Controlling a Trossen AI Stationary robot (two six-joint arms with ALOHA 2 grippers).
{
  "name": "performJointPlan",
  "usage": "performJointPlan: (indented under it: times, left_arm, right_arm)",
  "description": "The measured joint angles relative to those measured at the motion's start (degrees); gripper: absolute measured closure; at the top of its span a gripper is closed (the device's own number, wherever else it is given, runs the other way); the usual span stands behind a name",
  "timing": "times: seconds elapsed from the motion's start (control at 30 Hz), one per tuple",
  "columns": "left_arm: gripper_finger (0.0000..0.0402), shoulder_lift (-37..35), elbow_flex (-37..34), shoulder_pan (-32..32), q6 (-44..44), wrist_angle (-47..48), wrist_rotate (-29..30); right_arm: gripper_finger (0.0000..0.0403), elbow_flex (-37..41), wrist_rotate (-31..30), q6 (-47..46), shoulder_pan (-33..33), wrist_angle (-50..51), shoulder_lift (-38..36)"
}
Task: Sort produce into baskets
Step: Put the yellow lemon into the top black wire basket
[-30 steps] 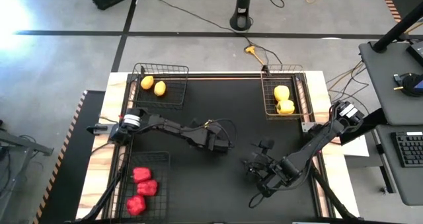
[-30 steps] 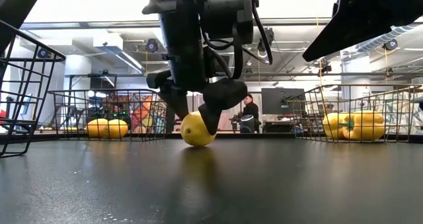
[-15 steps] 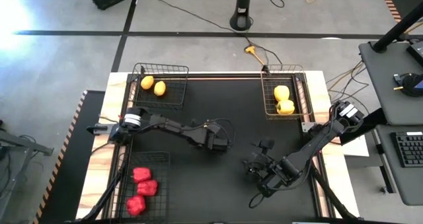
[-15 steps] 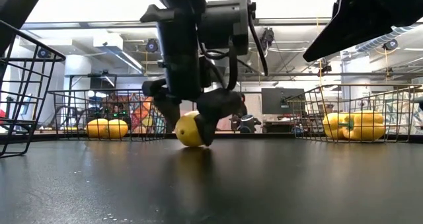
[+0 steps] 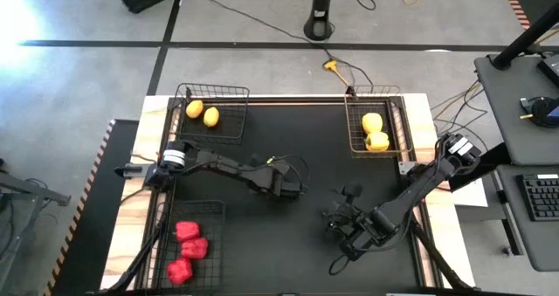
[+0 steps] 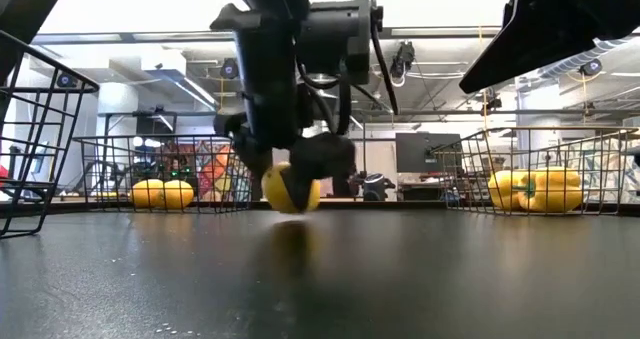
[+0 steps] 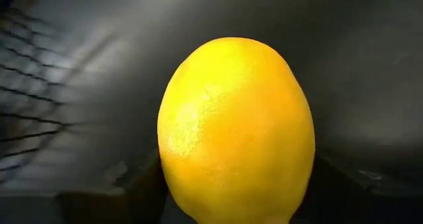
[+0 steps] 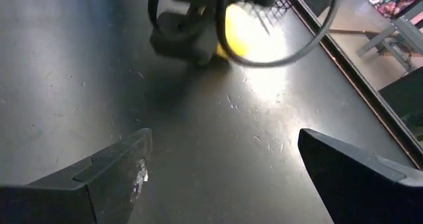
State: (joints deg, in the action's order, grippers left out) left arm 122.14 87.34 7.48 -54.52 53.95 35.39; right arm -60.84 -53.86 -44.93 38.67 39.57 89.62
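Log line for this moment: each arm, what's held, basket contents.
left gripper: shut on lemon, mid-table | right gripper: open, idle, near side | baskets: two lemons; yellow peppers; red peppers

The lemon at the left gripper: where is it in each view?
High view: hidden beneath the left gripper, mid-table.
Low view: lemon centre-left, between the fingers.
Left wrist view: fills the centre.
Right wrist view: yellow blur behind that gripper.
Shared landmark: the left gripper.
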Motion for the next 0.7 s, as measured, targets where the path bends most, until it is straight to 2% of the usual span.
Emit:
performJointPlan:
  times: [0.07, 0.3, 0.43, 0.5, 0.6, 0.7]
  left_arm:
    - [0.0151, -1.1, 1.0, -0.1, 0.0, 4.0, 1.6]
    - [0.0151, -10.9, 6.4, -1.6, -0.1, 18.9, 11.4]
    - [0.0151, -19.5, 6.6, -7.0, -0.3, 25.5, 15.0]
    - [0.015, -23.4, 5.2, -12.0, -0.6, 27.0, 14.1]
    - [0.0148, -28.0, 1.7, -21.8, 0.6, 26.2, 7.2]
    - [0.0147, -30.3, -3.2, -31.3, 5.8, 23.2, 0.3]
  right_arm:
    - [0.003, 0.0, 0.3, 0.0, 0.1, 0.0, 0.0]
    - [0.003, 0.0, 0.4, 0.1, 0.1, 0.2, 0.0]
    - [0.003, 0.0, 0.8, -0.1, 0.1, 0.0, 0.0]
    - [0.003, 0.0, 1.4, -0.5, 0.1, 0.0, 0.0]
    - [0.003, 0.0, 1.6, -0.7, 0.1, 0.0, 0.0]
    - [0.003, 0.1, 1.6, -0.7, 0.1, 0.0, 0.0]
